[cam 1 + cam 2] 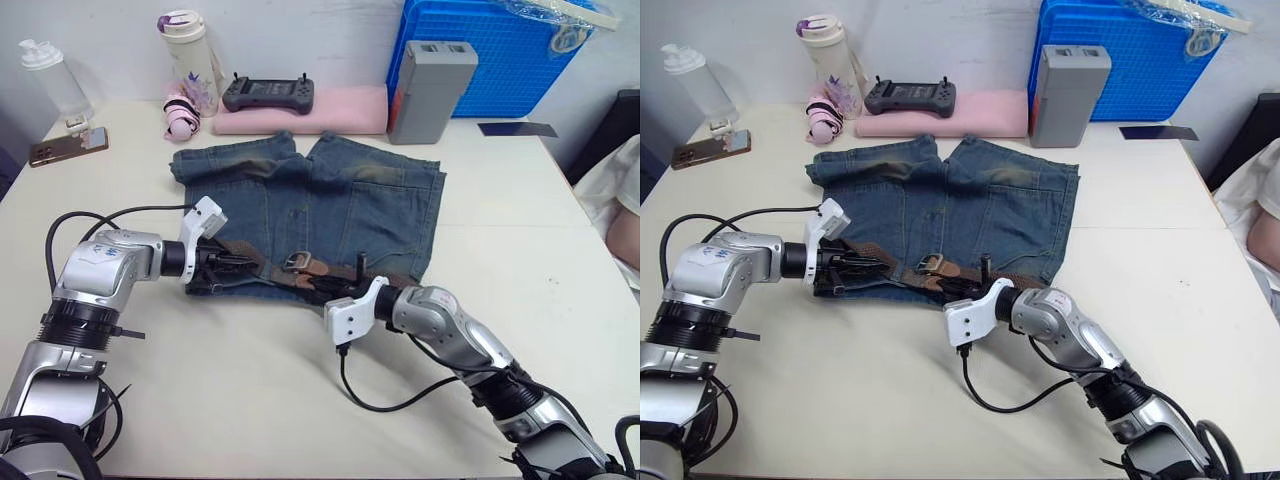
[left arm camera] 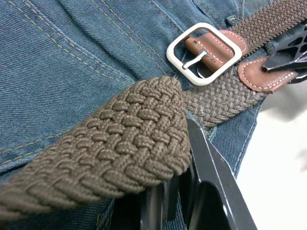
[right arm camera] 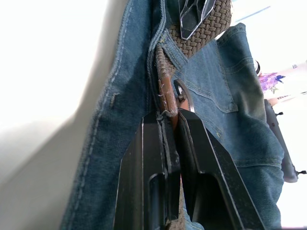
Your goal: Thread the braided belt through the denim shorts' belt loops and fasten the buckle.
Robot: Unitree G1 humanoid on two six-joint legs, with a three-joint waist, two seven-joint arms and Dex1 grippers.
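the braided belt (image 2: 129, 148) is pinched by the left gripper (image 1: 232, 261), its tan tip (image 3: 166, 98) by the right gripper (image 3: 169, 117). if pulled hard, the buckle (image 2: 204, 52) could be tugged loose.

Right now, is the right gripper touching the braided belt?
Touching. The right wrist view shows the right gripper closed on the tan leather tip of the braided belt, the strap pinched between its fingers.

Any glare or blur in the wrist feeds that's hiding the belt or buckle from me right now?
Left wrist view: the buckle is sharp, and the braided belt close to the lens is only slightly soft. Right wrist view: the tabletop is blown out white, and the belt's leather tip between the jaws is dim but readable.
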